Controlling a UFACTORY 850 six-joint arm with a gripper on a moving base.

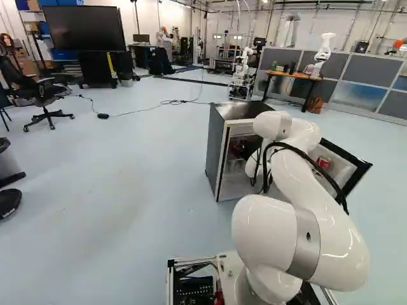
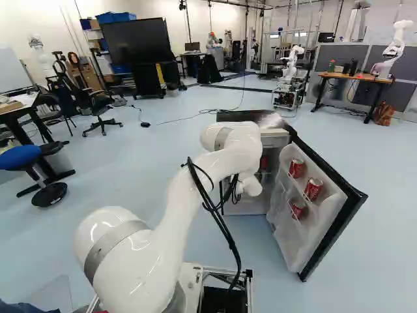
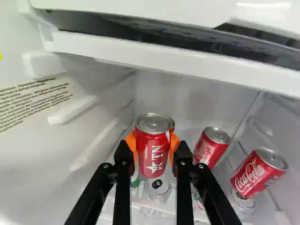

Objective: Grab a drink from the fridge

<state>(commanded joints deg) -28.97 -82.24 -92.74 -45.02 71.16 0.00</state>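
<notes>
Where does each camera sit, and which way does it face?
Left base: behind-left of the arm, looking ahead, slightly down, at the fridge; arm right of middle, lowest joint at the foot.
Right base: behind-right, similar heading; arm left of middle, door cans visible.
Wrist: on the wrist, looking along the end effector into the fridge; both fingers show, pads on a can.
Shared: base views share arm, fridge, open door.

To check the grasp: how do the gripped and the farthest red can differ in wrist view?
The gripped can sits between both orange pads; no pad touches the farthest can. The gripped can shows a white star, the farthest can white script. Both are red, silver-topped.
</notes>
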